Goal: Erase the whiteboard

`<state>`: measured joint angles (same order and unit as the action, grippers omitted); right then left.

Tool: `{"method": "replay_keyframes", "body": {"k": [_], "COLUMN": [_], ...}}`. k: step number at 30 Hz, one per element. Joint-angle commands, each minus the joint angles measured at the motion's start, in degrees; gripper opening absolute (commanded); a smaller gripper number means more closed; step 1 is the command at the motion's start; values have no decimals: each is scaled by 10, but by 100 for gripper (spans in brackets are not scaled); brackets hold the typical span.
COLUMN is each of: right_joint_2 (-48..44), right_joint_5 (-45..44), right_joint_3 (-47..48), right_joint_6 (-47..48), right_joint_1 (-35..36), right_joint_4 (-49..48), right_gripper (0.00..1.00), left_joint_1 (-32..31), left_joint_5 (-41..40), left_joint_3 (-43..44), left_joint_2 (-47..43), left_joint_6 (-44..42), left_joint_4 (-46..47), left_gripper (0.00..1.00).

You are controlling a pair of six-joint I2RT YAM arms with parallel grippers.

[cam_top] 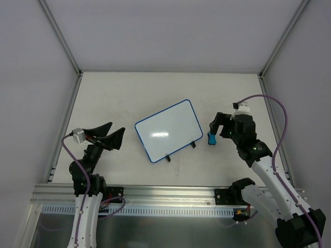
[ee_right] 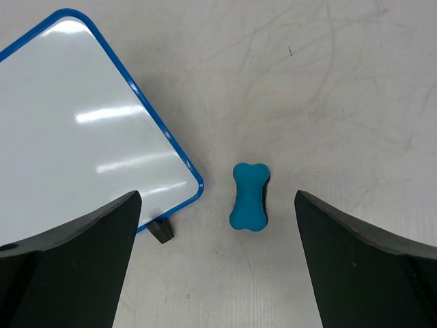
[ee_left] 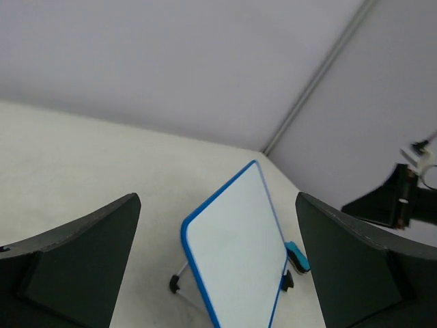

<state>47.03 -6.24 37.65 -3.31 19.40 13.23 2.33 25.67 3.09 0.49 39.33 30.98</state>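
The whiteboard [cam_top: 168,129] stands tilted on two black feet at the table's middle; its blue-rimmed white face bears no marks. It also shows in the left wrist view [ee_left: 239,249] and the right wrist view [ee_right: 82,137]. The blue bone-shaped eraser [cam_top: 211,138] lies on the table just right of the board, apart from it [ee_right: 250,196]. My right gripper [cam_top: 221,125] is open and empty, hovering above the eraser. My left gripper [cam_top: 111,135] is open and empty, left of the board and pointing toward it.
The table is ringed by grey walls with metal corner posts [cam_top: 61,36]. An aluminium rail [cam_top: 155,194] runs along the near edge by the arm bases. The right arm's purple cable [cam_top: 282,119] loops above it.
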Motion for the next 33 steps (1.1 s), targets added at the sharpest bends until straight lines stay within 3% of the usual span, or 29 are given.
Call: {"method": "replay_keyframes", "body": {"k": [1,7,11,19,25,33], "right_joint_2": [-34,-135,-230,-334,-414,-453], "right_joint_5": [-15,-39,-40,-59,-77,-65], "right_joint_3": [-32,-93,-129,-189,-223,-232], "right_joint_6": [11,24,28,28,51,53], "right_joint_1": [-5,-5,-5,-5,-4,-4], "right_joint_4": [9,-8,-19,-52,-69,-73], "right_gripper": [99,99,99,99,99,99], "left_joint_1": [1,2,1,1,2,1], "left_joint_5": [-83,-135,-134,-83,-93,-72], "left_joint_3": [20,60,43,42,43,30], "left_joint_2": [24,50,13,12,-1,-21], "left_joint_6": [-23,-39,-44,-87,-89,-110], "left_joint_4": [-197,-287,-291,-298,-297,-298], "left_gripper": [99,99,99,99,99,99]}}
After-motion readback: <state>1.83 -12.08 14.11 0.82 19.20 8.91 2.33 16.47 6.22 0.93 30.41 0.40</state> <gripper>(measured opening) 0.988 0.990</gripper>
